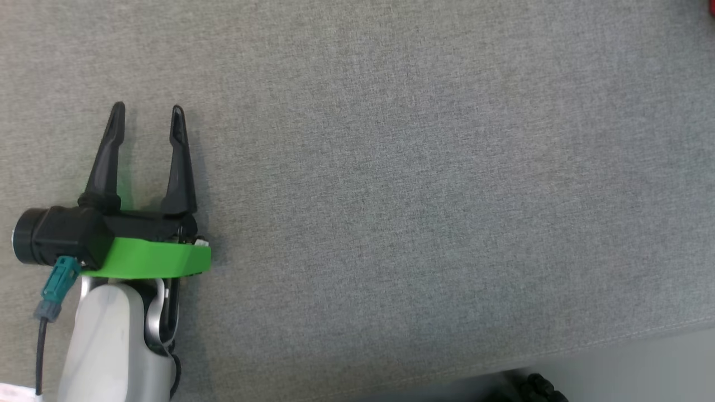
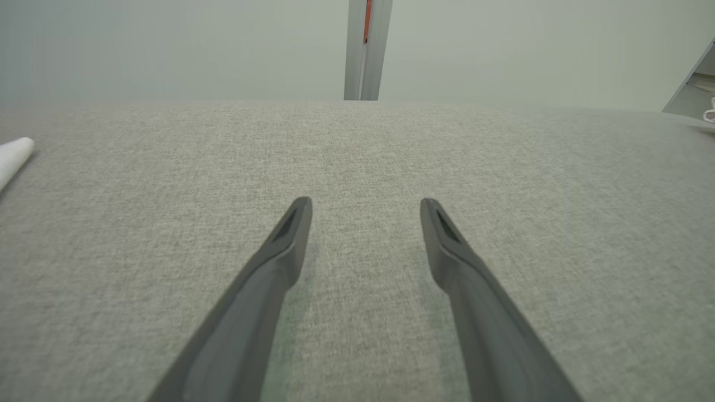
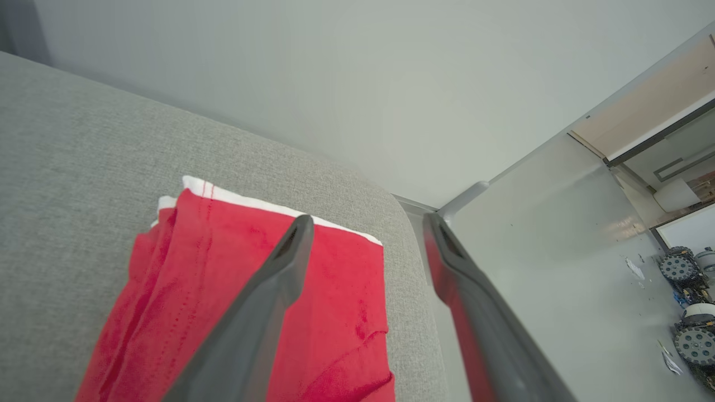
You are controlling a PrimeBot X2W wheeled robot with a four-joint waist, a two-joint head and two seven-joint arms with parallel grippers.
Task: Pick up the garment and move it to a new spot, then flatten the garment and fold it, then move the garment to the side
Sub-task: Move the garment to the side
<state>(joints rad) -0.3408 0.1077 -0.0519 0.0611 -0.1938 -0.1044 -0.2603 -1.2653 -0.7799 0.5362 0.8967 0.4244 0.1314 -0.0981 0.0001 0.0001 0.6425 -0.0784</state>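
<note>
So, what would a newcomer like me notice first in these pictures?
Most likely the red garment with its white edge, lying near the corner of the grey cloth-covered surface, seen in the right wrist view beneath the open right gripper. Next, the bright green band on the left gripper, at the head view's lower left, its two dark fingers spread over bare grey cloth.
</note>
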